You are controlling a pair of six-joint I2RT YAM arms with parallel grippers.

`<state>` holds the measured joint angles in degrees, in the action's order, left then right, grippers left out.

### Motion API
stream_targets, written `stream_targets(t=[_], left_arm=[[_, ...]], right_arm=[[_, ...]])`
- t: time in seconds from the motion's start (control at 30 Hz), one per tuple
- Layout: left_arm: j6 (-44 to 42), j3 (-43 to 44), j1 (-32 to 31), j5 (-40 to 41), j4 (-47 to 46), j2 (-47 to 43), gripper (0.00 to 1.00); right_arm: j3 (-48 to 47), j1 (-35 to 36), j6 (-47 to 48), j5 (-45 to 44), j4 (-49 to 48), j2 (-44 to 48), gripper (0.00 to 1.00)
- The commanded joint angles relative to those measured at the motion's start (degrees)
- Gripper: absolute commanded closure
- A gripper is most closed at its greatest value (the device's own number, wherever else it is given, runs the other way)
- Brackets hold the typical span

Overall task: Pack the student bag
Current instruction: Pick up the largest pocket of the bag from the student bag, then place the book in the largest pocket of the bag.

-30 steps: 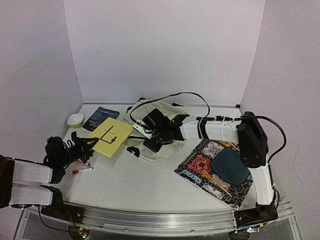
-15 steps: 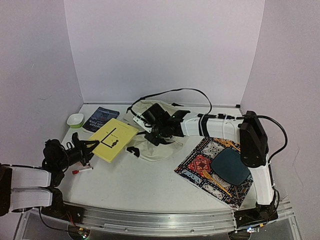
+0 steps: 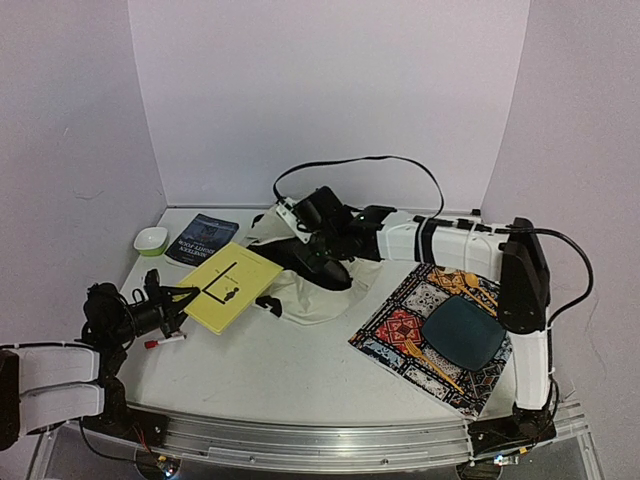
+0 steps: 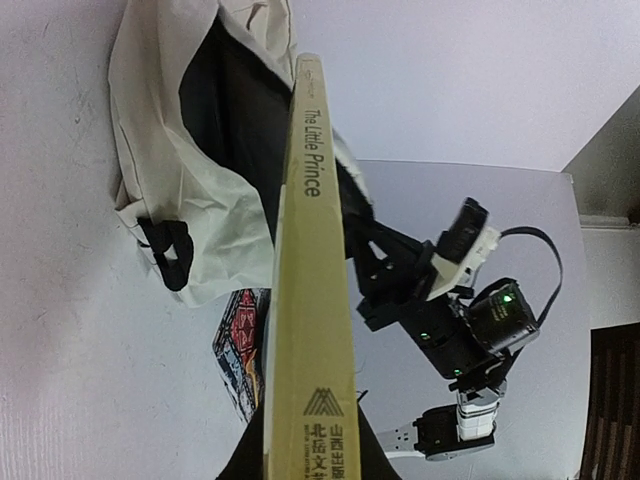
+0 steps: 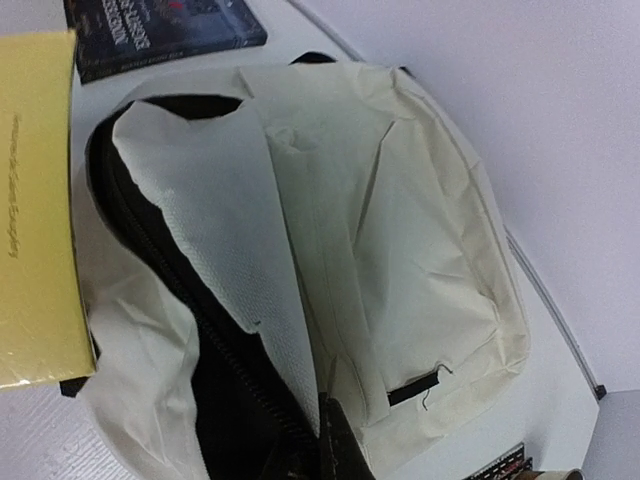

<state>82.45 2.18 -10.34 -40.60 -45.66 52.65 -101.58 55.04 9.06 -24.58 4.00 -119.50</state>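
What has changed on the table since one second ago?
The right gripper closed on the edge of the student bag and lifted it, opening the dark inside. The left gripper, holding the yellow book, shifted slightly toward the near edge. The blue book, green bowl, pen and placemat stayed in place.

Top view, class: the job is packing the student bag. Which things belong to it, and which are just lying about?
In the job: student bag, held open by the right gripper; yellow book in the left gripper.
Lying about: blue book, red-capped pen, green bowl, placemat, dark plate, fork.
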Motion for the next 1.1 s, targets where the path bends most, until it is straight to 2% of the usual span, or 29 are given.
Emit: stream_targets(t=[0.0, 0.27, 0.57, 0.67, 0.87, 1.07], left_arm=[[-0.4, 4.0, -1.8, -1.3, -5.8, 1.4, 1.00], [-2.5, 10.5, -9.9, 6.2, -5.8, 6.8, 1.00], [-1.0, 16.6, -17.0, 12.7, -5.8, 16.8, 1.00], [-0.7, 18.1, -19.7, 13.4, -5.8, 19.2, 1.00], [0.5, 14.1, -21.9, 16.0, -5.8, 17.6, 1.00], [1.4, 9.5, -22.4, 17.9, -5.7, 14.8, 1.00]], right_arm=[[2.9, 0.0, -2.7, -2.1, -7.5, 10.3, 1.00], [5.6, 0.7, -1.3, 1.1, -9.2, 13.1, 1.00], [7.1, 1.3, -4.4, 3.2, -10.2, 13.7, 1.00], [7.4, 1.4, -4.6, 1.3, -10.7, 14.0, 1.00], [8.7, 1.4, -5.2, -4.1, -13.2, 16.2, 1.00], [9.4, 1.4, -5.6, -3.4, -15.0, 17.4, 1.00]])
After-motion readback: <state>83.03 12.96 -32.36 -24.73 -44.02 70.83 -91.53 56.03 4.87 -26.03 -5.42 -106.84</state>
